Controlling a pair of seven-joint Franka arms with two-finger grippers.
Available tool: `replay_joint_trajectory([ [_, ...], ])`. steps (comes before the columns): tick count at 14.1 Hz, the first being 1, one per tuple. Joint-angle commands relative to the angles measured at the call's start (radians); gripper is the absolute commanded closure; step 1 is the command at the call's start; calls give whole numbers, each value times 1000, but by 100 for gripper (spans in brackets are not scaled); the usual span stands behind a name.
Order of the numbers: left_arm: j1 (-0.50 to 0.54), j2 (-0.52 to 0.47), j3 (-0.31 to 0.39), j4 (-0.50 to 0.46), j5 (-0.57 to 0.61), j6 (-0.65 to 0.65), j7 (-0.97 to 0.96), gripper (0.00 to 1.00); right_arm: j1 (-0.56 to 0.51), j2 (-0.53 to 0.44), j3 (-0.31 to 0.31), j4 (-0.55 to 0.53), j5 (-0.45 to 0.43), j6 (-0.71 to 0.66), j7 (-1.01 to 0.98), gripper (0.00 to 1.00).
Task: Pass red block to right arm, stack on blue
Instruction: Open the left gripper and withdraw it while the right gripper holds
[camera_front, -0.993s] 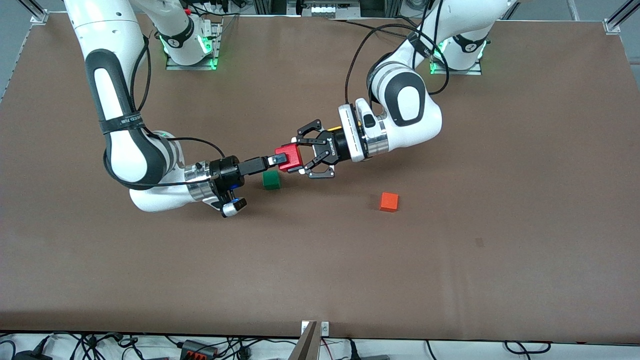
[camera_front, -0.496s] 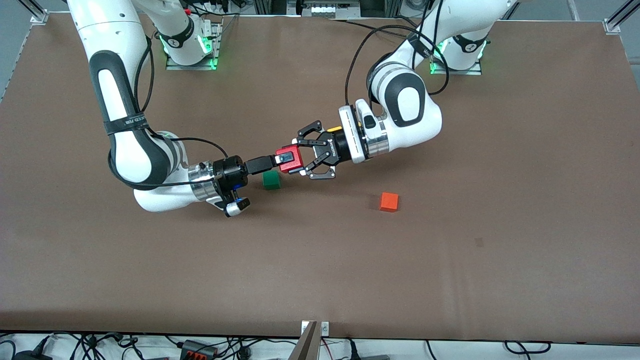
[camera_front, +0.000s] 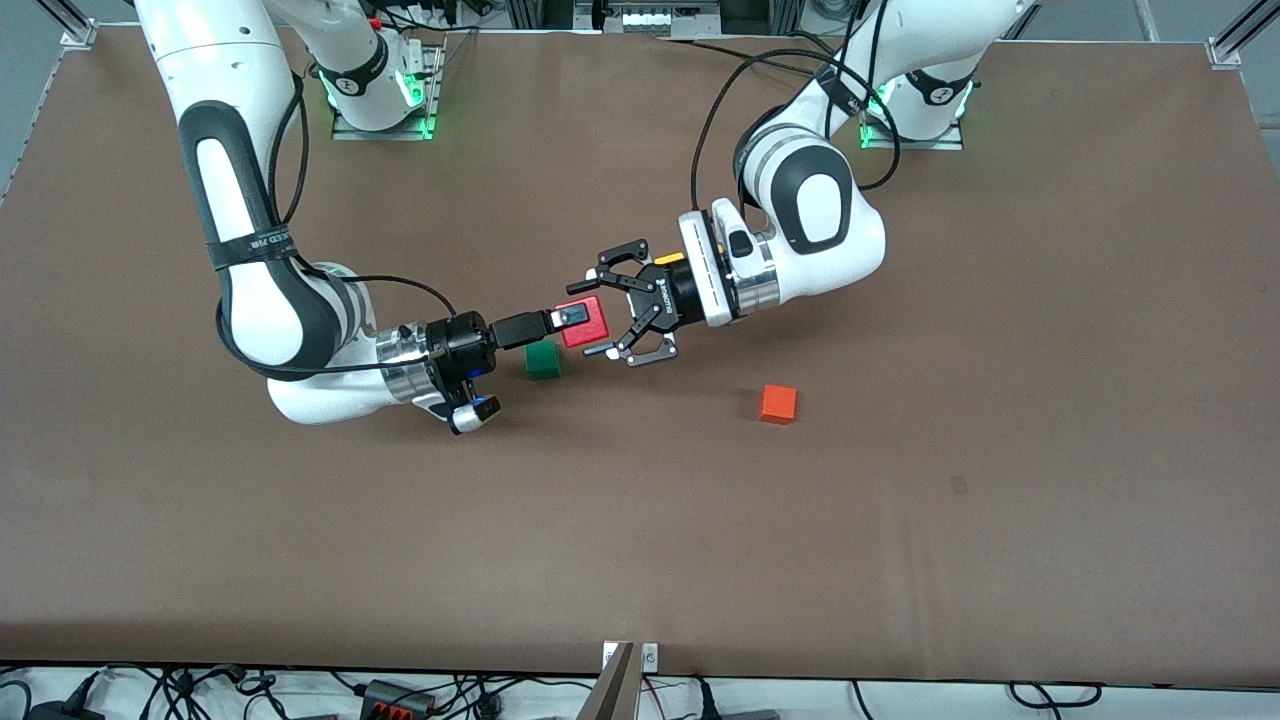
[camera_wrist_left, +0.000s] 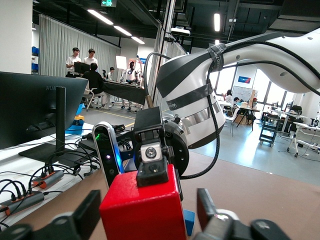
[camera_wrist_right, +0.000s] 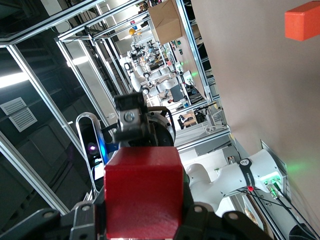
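Above the middle of the brown table (camera_front: 900, 560), the red block (camera_front: 584, 322) hangs in the air over the green cube (camera_front: 543, 360), between the two grippers. The right gripper (camera_front: 565, 318), reaching in from the right arm's end, is clamped on the block. The left gripper (camera_front: 608, 315), facing it from the left arm's end, has its claw fingers (camera_front: 597, 352) spread wide of the block, no longer pinching it. An orange cube (camera_front: 777, 403) lies apart, toward the left arm's end. A bit of blue (camera_wrist_left: 188, 222) peeks from under the red block in the left wrist view; the front view hides it.
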Motion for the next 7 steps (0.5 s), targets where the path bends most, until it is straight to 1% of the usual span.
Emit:
replay_joint_trajectory([
  [1, 18, 3, -4, 18, -36, 37, 55, 0, 2, 12, 0, 27, 8, 4, 12, 100],
  [3, 50, 2, -4, 17, -30, 28, 47, 0, 0, 5, -9, 36, -4, 1, 12, 100],
  [4, 61, 0, -6, 17, -26, 22, 47, 0, -4, 4, -14, 42, -29, 0, 12, 100],
  [5, 69, 0, -6, 15, -25, 22, 47, 0, -6, 2, -27, 47, -77, 0, 13, 100],
  [7, 96, -1, -6, 14, -24, -2, 47, 0, -4, -10, -72, 47, -218, -4, 10, 100],
])
